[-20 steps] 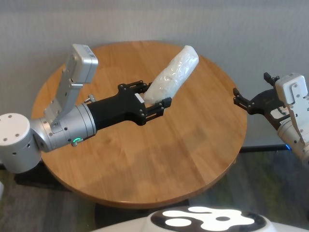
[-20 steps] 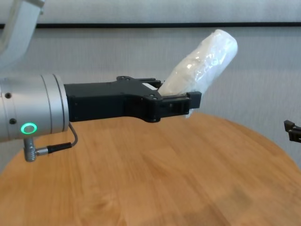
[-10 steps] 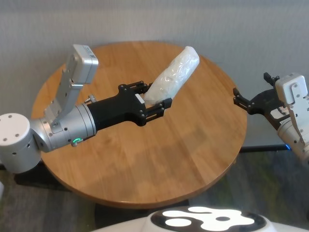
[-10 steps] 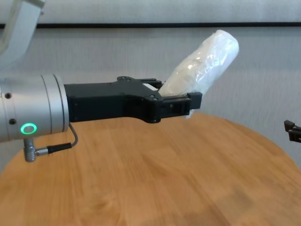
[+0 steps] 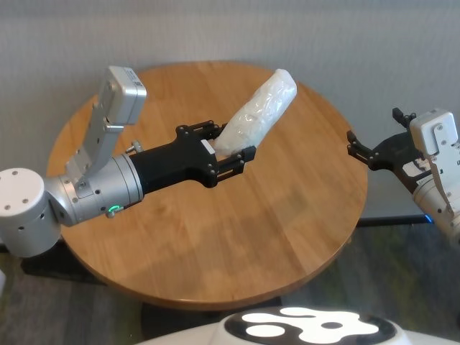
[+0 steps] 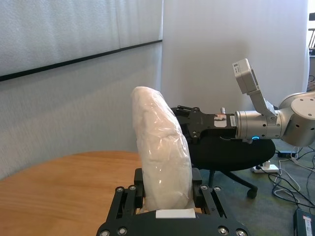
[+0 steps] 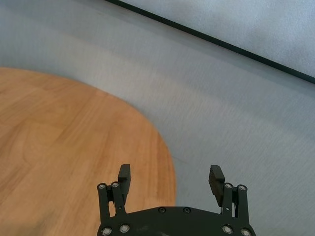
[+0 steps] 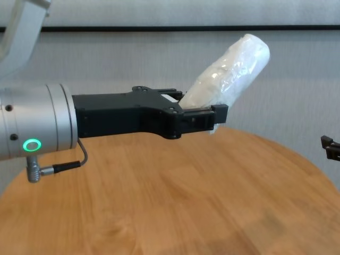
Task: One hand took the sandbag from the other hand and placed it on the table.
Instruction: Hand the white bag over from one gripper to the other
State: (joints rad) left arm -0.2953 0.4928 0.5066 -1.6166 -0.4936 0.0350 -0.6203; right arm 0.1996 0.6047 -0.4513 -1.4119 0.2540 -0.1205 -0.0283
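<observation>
White crinkly plastic sandbag (image 5: 259, 111) is being clenched by green-ringed left gripper (image 5: 233, 152); blue-ringed right gripper (image 5: 357, 146), fingers spread, should probably be closed around its free end.

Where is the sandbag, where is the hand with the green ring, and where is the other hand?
sandbag (image 5: 259, 111): head view, middle of the white pouch.
left hand (image 5: 231, 153): head view, between its fingertips, shut on the pouch.
right hand (image 7: 170, 180): right wrist view, gap between its open fingertips.
</observation>
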